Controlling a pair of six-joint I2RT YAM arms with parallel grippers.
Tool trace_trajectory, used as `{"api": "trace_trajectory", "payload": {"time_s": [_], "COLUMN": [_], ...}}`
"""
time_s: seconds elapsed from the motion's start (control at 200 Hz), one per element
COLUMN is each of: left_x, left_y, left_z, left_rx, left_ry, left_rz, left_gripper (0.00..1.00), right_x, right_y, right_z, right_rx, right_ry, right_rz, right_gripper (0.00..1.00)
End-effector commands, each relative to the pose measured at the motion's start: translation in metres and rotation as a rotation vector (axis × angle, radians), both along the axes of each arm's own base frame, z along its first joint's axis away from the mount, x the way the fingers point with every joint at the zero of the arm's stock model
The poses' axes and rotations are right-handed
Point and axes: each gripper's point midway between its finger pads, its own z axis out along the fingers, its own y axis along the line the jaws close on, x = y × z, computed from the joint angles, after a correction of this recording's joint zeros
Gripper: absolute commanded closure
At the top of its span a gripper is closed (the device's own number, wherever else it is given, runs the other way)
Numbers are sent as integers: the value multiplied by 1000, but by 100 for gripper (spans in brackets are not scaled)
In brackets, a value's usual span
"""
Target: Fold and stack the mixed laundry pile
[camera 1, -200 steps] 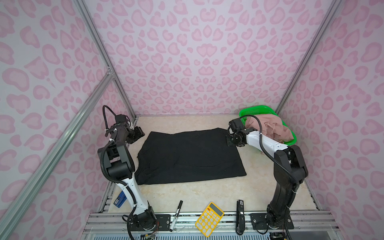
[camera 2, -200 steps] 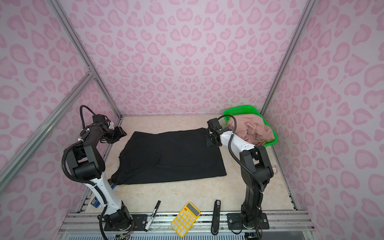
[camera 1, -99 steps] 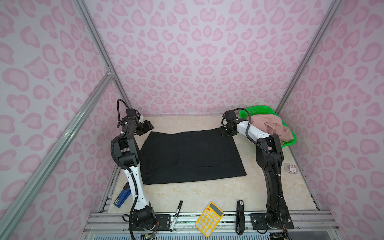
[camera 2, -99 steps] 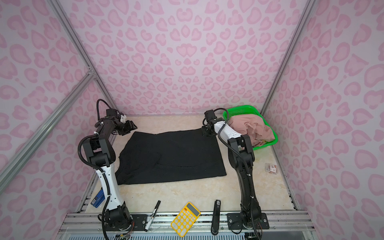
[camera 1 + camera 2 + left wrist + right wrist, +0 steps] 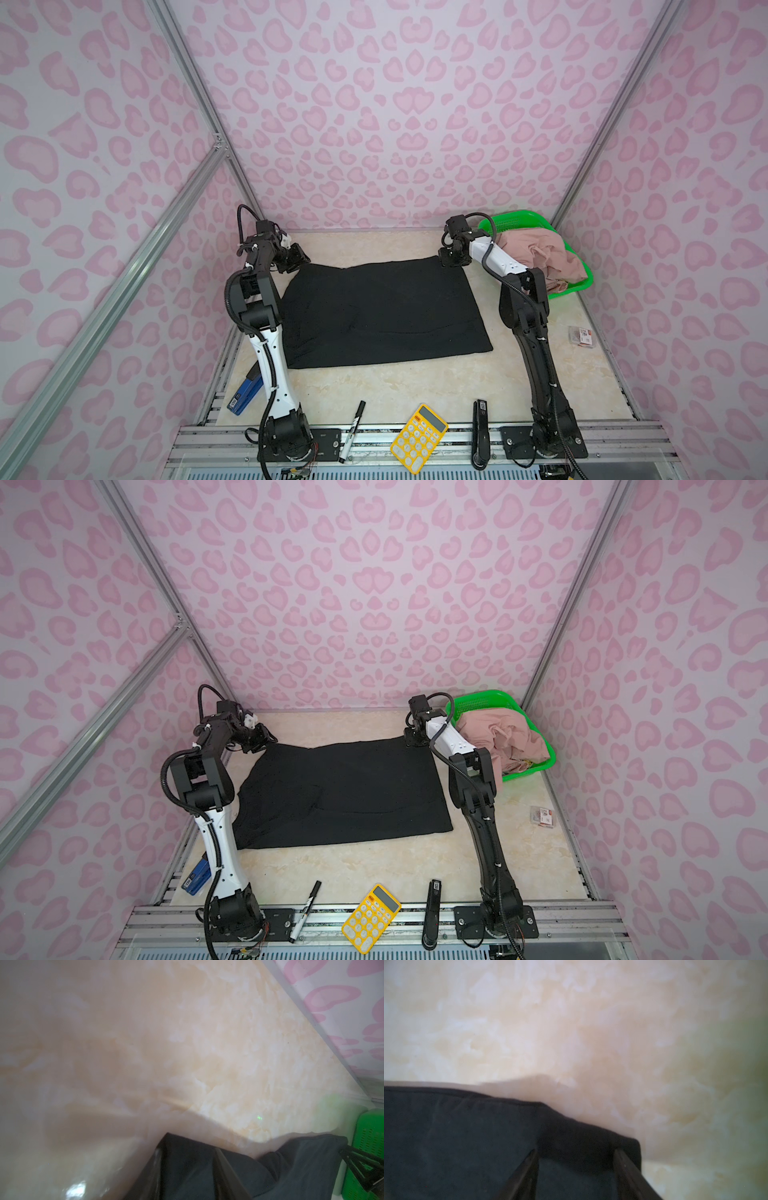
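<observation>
While the black garment (image 5: 382,311) lies spread flat in the middle of the table (image 5: 415,386), the left gripper (image 5: 297,261) sits at its far left corner, fingers narrowly apart around cloth; whether it pinches is unclear. The right gripper (image 5: 454,259) holds its jaws spread over the far right corner. At the far right, pink clothing (image 5: 536,253) fills the green basket (image 5: 523,218).

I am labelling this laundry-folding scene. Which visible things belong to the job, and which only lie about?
Job:
large black fabric garment, spread flat
crumpled dusty-pink fabric garment in the bright green plastic mesh basket

Lying about:
yellow plastic calculator
black marker pen
slim black stapler
blue boxy object
small clear packet
</observation>
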Motion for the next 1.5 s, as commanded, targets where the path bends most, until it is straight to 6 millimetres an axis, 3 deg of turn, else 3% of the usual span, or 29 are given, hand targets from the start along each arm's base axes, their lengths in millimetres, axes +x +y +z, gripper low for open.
{"api": "trace_trajectory", "payload": {"time_s": [0.0, 0.18, 0.32, 0.44, 0.53, 0.775, 0.895, 0.945, 1.0, 1.185, 1.495], "left_x": [-4, -3, 2, 8, 10, -5, -17, -22, -27, -49, -90], "left_y": [-7, -10, -14, -20, -25, -45, -51, -50, -50, -49, -64], "left_z": [-7, -4, 8, 34, 59, 120, 145, 155, 166, 201, 212], "left_rx": [-49, -74, -106, -136, -155, -195, -193, -192, -197, -247, -276], "left_ry": [23, 15, -18, -83, -144, -300, -379, -414, -455, -555, -563], "left_rz": [-4, 0, -1, -20, -49, -155, -181, -177, -175, -180, -213], "left_gripper": [68, 81, 89, 94, 97, 97, 97, 97, 97, 97, 97], "right_x": [-2, 1, -2, 5, 12, 13, 0, -7, -15, -39, -51], "right_y": [-12, -14, -10, -8, -4, 2, 0, -2, -6, -25, -44], "right_z": [-12, -26, -25, -3, 23, 89, 102, 94, 103, 86, 80], "right_rx": [-59, -31, -12, -6, 6, 8, -18, -27, -36, -101, -139], "right_ry": [49, 107, 116, 54, -19, -174, -201, -187, -203, -180, -208], "right_rz": [10, 34, 77, 101, 121, 171, 183, 181, 171, 147, 107], "right_gripper": [40, 44, 70, 91, 100, 100, 100, 100, 100, 100, 100]}}
